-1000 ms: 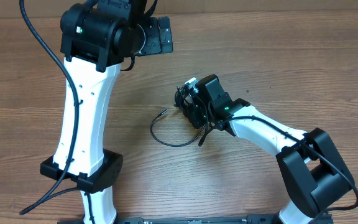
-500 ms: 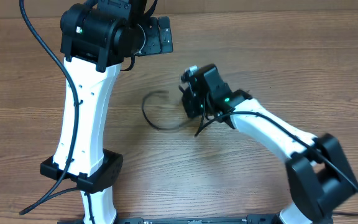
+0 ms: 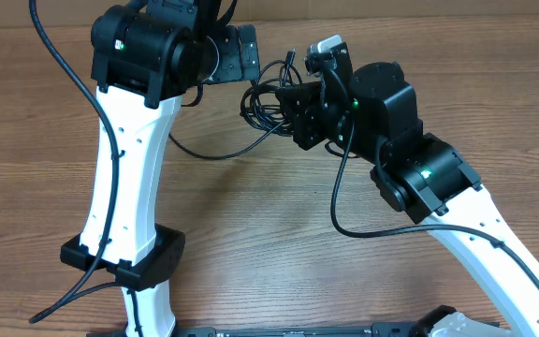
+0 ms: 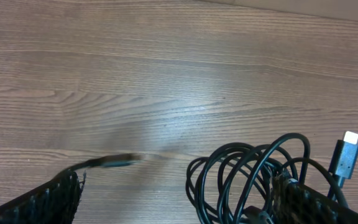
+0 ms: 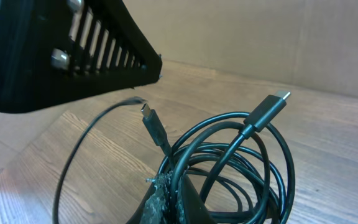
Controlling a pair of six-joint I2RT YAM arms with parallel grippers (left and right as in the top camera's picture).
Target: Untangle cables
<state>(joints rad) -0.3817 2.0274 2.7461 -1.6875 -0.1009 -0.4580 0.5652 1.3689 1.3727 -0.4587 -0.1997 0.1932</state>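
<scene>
The cables (image 3: 263,94) are gathered in a loose coil of thin black loops at the far middle of the table (image 3: 438,56), between the two grippers. The right gripper (image 3: 295,105) holds them at the coil's near-right edge. In the right wrist view its jaws are pressed together on the bundle (image 5: 229,165), with the loops fanning up and away from the fingertips (image 5: 165,198). The coil appears to hang clear of the wood there.

Two plugs stick out of it. One plug (image 5: 267,107) points up to the right, and a second plug (image 5: 154,129) leans left with a thin strand (image 5: 73,155) curving down from beside it. In the overhead view a long strand (image 3: 215,154) sags from the bundle toward the near left and runs up to the left arm (image 3: 129,178).

The left gripper (image 3: 237,51) sits just left of the coil and a little farther back, its jaws wide apart and holding nothing. Its wrist view looks down on the coil (image 4: 253,180) at the lower right, close to its right finger (image 4: 312,205). A white-tipped plug (image 4: 347,158) stands up at the far right. Another plug (image 4: 118,163), blurred, lies out to the left near the left finger (image 4: 45,202).

The right arm (image 3: 475,225) reaches in from the near right corner.
</scene>
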